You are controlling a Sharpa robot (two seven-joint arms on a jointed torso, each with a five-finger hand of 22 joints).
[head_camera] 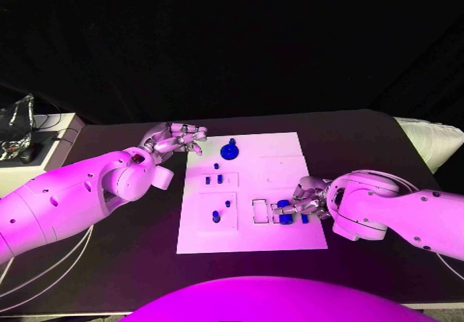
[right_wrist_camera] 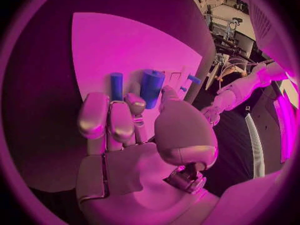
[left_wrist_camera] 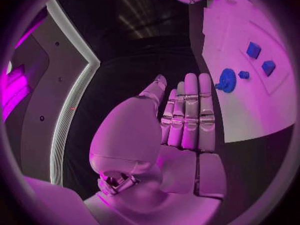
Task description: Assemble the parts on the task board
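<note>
The white task board [head_camera: 247, 238] lies mid-table. My right hand [head_camera: 302, 204] sits over its near right part, thumb and a finger closing on a stubby blue cylinder [right_wrist_camera: 152, 87] that lies on the board [right_wrist_camera: 119, 45]. A thinner blue peg [right_wrist_camera: 116, 85] lies just beside that cylinder. My left hand [head_camera: 175, 140] hovers at the board's far left corner, its fingers [left_wrist_camera: 189, 110] straight side by side and holding nothing. A round blue gear-like part [head_camera: 229, 151] [left_wrist_camera: 227, 80] lies on the board close to that hand. Small blue pieces [head_camera: 214, 179] sit in the left-side recesses, with another one [head_camera: 214, 216] nearer me.
A white box [head_camera: 53, 134] with a crinkled silver object [head_camera: 15, 127] stands off the table's far left. A pale cushion-like thing [head_camera: 431, 142] lies at the right edge. Cables [head_camera: 58, 268] trail under my left arm. Bare black table surrounds the board.
</note>
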